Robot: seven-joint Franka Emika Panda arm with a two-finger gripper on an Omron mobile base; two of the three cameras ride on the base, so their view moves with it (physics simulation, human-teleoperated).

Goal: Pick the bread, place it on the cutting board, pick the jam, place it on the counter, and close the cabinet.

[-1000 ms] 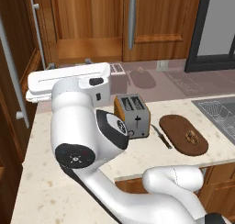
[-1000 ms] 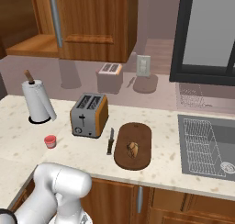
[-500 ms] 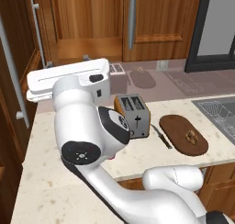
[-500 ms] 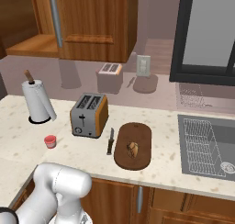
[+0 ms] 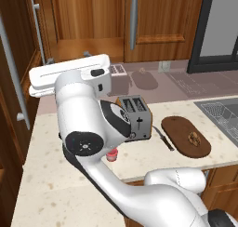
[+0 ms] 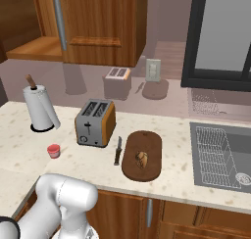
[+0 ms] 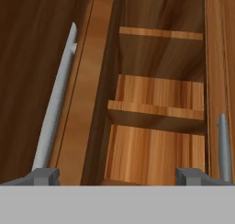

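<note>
The bread lies on the dark oval cutting board, right of the toaster. A small red jam stands on the speckled counter left of the toaster, partly behind my arm in the left base view. The cabinet stands open above the counter, bare shelves showing. My gripper is raised in front of that opening, open, with nothing between its fingers. A steel bar handle runs along the door on the hand view's left.
A toaster stands mid-counter with a knife beside the board. A paper towel roll is at the left, a sink at the right. A tall dark cabinet flanks the left.
My arm's elbow has swung a little up and to the right. The hand stays before the open cabinet, jaws still wide. Nothing on the counter has moved.
</note>
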